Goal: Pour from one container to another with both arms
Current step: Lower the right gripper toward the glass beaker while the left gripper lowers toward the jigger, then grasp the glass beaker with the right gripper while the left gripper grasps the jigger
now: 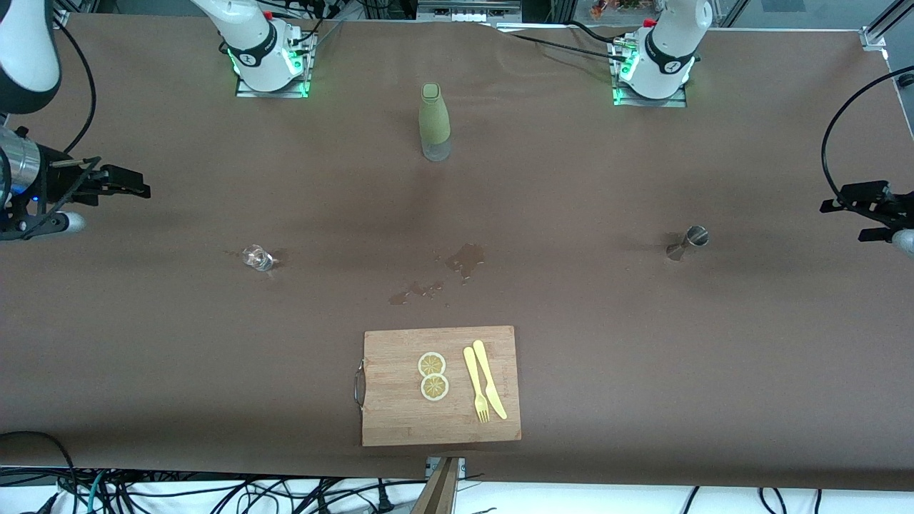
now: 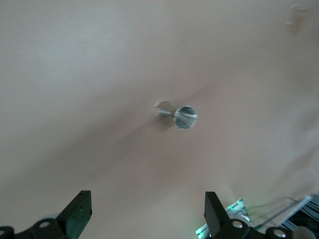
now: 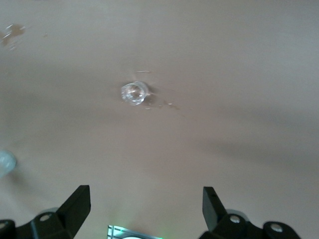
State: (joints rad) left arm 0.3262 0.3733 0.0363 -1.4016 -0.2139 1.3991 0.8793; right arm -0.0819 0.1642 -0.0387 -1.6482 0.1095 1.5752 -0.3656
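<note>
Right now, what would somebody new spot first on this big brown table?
Probably the wooden cutting board nearest the front camera, carrying two lemon slices and a yellow fork and knife. Next, the tall green bottle standing between the arms' bases, and the wet spill mid-table. The left gripper and right gripper wait open at the table's ends.

On the counter, a bottle stands between the arm bases. A glass and jigger flank a spill; a cutting board sits at the near edge.
</note>
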